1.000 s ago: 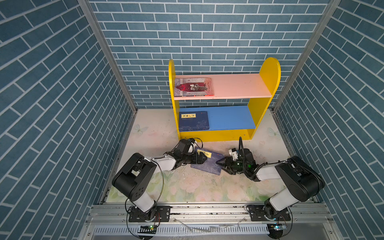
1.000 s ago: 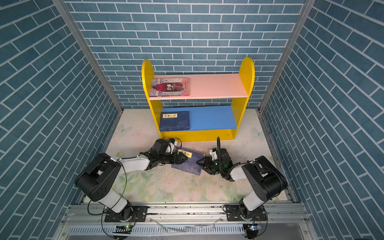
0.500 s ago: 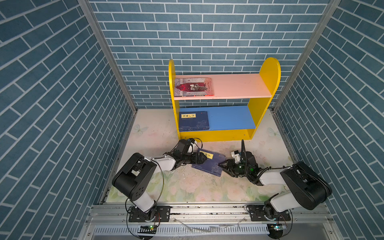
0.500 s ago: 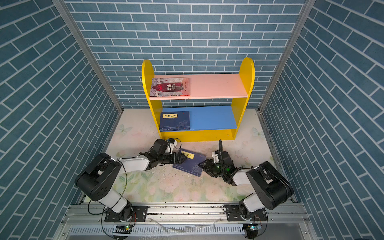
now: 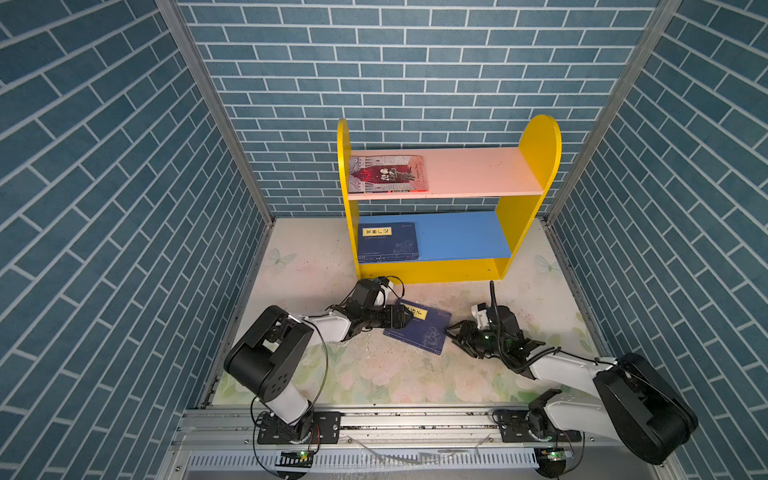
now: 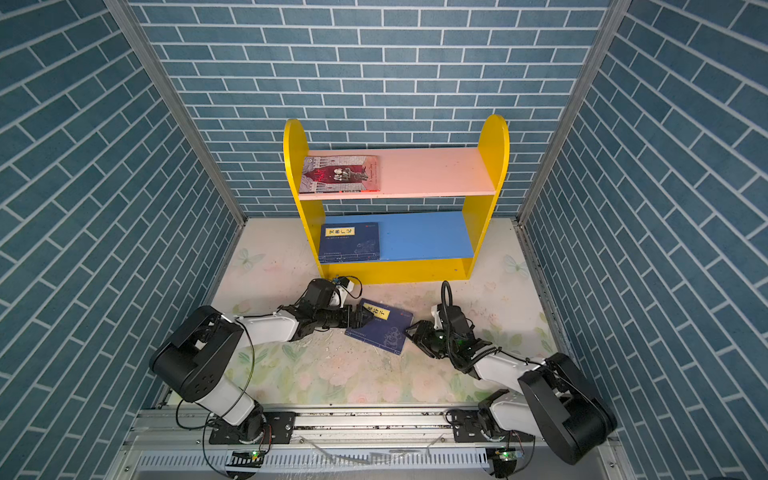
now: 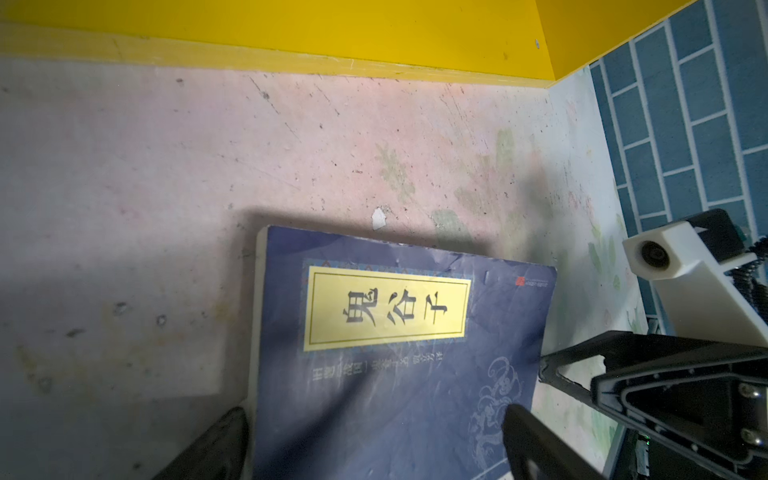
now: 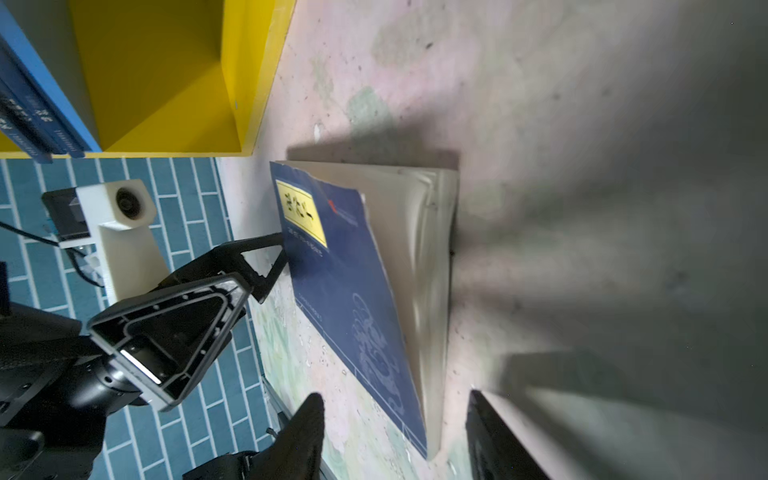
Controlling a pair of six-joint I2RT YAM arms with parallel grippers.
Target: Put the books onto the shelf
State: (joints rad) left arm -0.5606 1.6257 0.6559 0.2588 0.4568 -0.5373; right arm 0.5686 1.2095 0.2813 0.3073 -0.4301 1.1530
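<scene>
One navy book (image 5: 424, 332) on surface (image 5: 374, 374), six o'clock of shelf (image 5: 536, 141). Left claw (image 5: 409, 318) wide, right claw (image 5: 455, 338) half-spread, neither gripping. Next: pinch edge.

Navy book (image 7: 395, 353), yellow title label (image 7: 386, 309), on scuffed mat (image 7: 166, 187) — left jaws spread at one end, yellow shelf (image 7: 332, 33) beyond

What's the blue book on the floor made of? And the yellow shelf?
The book looks like paper: a thin blue cover with creases and a faint sheen, cream pages fanning out underneath. The shelf is probably painted wood or board: flat stiff panels, smooth yellow paint with small scuffs.
</scene>
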